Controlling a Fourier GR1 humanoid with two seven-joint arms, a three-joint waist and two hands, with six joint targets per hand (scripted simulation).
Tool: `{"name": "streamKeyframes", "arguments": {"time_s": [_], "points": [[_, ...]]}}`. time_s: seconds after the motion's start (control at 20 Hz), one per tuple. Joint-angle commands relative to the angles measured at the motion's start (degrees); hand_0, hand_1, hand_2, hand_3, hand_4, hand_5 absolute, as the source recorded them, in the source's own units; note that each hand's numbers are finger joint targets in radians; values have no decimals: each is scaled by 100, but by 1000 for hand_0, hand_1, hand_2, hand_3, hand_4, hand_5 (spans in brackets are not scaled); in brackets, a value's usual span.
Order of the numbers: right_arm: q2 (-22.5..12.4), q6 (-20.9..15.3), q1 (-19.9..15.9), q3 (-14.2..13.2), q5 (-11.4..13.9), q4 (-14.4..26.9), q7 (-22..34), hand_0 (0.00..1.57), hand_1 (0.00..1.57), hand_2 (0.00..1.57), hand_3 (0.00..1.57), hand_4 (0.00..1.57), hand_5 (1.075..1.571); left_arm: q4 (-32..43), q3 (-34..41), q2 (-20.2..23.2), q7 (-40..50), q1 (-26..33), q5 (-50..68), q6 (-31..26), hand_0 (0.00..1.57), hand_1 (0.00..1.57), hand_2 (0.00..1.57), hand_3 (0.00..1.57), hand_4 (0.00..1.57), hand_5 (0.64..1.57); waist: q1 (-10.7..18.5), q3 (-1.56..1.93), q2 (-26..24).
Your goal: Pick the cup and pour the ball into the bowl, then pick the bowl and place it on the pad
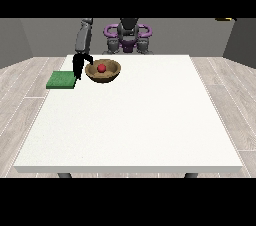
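Red ball (101,68) already in wooden bowl (103,71) on white worktop (135,120), so pour judged done; hand at view's left (78,66) beside bowl rim, finger state indiscernible; next: grip bowl, shift onto green pad (61,80) just left.

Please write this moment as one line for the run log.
ball: in bowl | bowl: on table, beside pad | hand: at bowl's rim

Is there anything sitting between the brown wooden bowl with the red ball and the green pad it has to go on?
Only the black hand at the view's left, which hangs between the brown wooden bowl and the flat green pad. No other object shows there.
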Motion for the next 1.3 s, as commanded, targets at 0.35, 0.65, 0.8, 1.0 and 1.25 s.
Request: {"name": "streamKeyframes", "arguments": {"time_s": [0.35,0.65,0.8,1.0,1.25], "points": [[102,-312,-388,-62,-58,195,75,0,0,0,0,444,1547,-316,-106,143,306,-245,186,-44,0,0,0,0,1024,1536,301,126,388],[311,-753,-399,-57,37,24,27,0,0,0,0,498,1556,-319,-35,174,280,-347,271,30,0,0,0,0,1022,1543,311,130,555],[29,-1174,345,-174,246,110,460,1482,1482,1571,449,621,1491,-310,144,435,257,-357,488,-275,0,0,0,0,1018,1533,407,124,723],[-275,-1539,775,-68,664,-204,526,1571,1571,1571,1571,912,1478,-309,229,487,327,-408,696,-400,0,0,0,0,1056,1528,487,119,868],[-663,-1912,813,91,933,-996,1473,1571,1571,1571,1365,960,1536,-227,276,464,150,-223,621,-374,0,0,0,0,1143,1520,502,100,762]]}}
